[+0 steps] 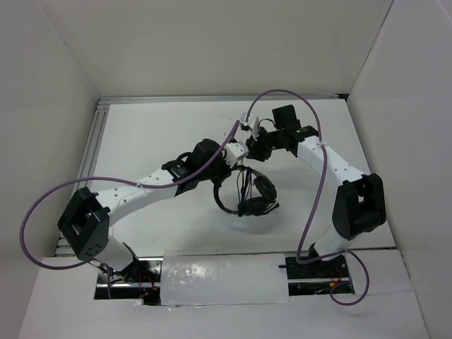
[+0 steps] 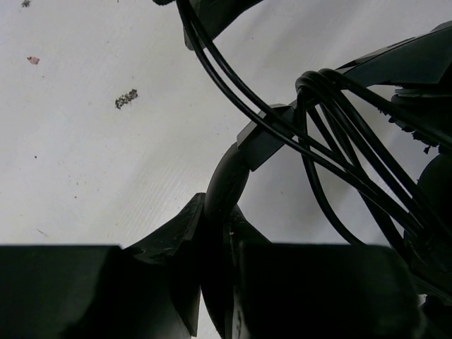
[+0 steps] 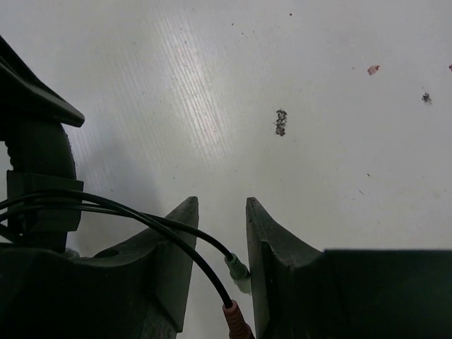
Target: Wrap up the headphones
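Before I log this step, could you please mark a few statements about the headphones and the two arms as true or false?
1. The left fingers are shut on the headband of the headphones. True.
2. The cord is looped several times around the headband. True.
3. The right fingers are clamped shut on the headband. False: they stand apart, with only the cord's ends in the gap between them.
4. The cord ends in a single blue plug. False: a pale green plug and a red plug show at its ends.
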`<state>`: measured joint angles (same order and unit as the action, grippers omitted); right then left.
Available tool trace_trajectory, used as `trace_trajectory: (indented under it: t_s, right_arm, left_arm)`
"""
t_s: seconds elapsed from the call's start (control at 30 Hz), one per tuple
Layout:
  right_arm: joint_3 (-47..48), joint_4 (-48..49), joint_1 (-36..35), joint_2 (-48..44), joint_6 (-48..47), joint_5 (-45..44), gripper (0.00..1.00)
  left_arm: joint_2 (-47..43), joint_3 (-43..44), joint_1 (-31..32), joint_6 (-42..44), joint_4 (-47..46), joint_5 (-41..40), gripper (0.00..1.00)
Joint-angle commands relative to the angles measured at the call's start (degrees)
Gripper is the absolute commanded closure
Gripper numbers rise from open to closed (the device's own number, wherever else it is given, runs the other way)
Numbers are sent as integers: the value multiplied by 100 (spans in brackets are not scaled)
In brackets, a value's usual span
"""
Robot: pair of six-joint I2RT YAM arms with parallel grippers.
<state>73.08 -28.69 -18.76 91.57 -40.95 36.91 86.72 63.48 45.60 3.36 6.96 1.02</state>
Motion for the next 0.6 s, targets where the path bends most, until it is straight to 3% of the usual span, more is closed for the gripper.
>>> trace_trajectory:
  t_s: [0.0, 0.23, 0.37, 0.43, 0.47, 0.5, 0.57]
  right_arm:
    - [312, -14, 66, 27, 139, 168, 59]
    - [233, 3, 171, 352, 517, 141, 53]
    - [233, 530, 303, 563, 1192, 10, 49]
    - [329, 610, 373, 660, 1352, 18, 38]
    - [382, 593, 408, 756, 1501, 1, 27]
    - [400, 627, 443, 801, 1563, 1, 1]
    - [427, 715, 496, 880, 1791, -148, 0]
  left_arm:
    - [-138, 313, -113, -124, -107, 434, 100]
    - [-102, 410, -464, -492, -11, 540, 100]
    - [-111, 340, -526, -441, -54, 672, 100]
    - [-68, 393, -579, -485, -2, 558, 100]
    - [-59, 410, -614, -511, 50, 575, 100]
    - [-67, 419, -675, -546, 77, 645, 100]
    - [-120, 384, -798, -564, 16, 838, 100]
